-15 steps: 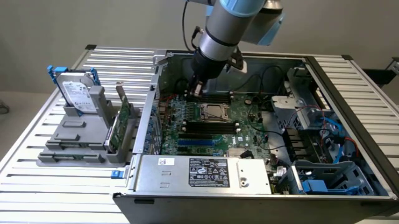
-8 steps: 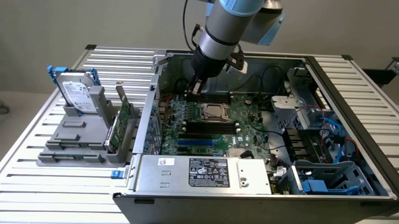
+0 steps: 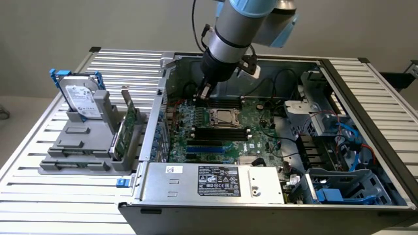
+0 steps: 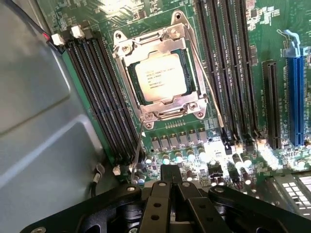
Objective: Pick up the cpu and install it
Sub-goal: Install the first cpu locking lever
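I am watching the gripper (image 4: 171,171) hovering inside the open computer case (image 3: 154,117), its fingers pressed together with nothing between them. The cpu (image 4: 156,77) is lying flat in the motherboard socket (image 4: 124,48), just ahead of the fingertips and apart from them, silvery top up. Memory slots (image 4: 104,97) are flanking the socket on both sides.

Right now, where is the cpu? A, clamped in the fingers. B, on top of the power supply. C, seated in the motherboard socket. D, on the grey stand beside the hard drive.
C: the cpu lies flat inside the metal frame of the socket on the motherboard.
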Available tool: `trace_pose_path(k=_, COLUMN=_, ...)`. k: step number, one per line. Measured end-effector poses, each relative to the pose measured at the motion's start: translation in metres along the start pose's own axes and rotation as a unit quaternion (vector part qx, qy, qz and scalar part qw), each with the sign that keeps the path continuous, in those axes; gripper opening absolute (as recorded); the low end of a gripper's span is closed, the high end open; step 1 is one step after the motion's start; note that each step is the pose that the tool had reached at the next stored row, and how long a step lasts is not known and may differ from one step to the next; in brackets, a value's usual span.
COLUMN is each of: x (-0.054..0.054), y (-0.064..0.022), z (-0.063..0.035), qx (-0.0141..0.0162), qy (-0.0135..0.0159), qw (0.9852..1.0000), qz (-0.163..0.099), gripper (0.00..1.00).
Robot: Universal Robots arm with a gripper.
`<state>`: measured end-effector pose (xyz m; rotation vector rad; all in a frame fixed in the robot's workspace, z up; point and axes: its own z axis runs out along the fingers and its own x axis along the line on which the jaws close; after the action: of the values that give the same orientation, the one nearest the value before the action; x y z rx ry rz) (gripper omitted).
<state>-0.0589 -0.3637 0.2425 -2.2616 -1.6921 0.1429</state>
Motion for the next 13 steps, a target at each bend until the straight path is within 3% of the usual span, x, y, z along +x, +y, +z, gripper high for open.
trace_pose_path(k=7, x=-0.027, y=0.0038, z=-0.0054, qx=-0.0001, qy=0.0001, qw=1.0000, qz=0.000, gripper=0.11)
trace_pose_path(k=11, x=-0.029, y=0.0006, z=-0.0047, qx=-0.0026, qy=0.0016, qw=1.0000, qz=0.003, gripper=0.11)
trace_pose_path(k=13, x=-0.029, y=0.0003, z=-0.0046, qx=-0.0038, qy=0.0049, qw=0.9999, qz=0.013, gripper=0.11)
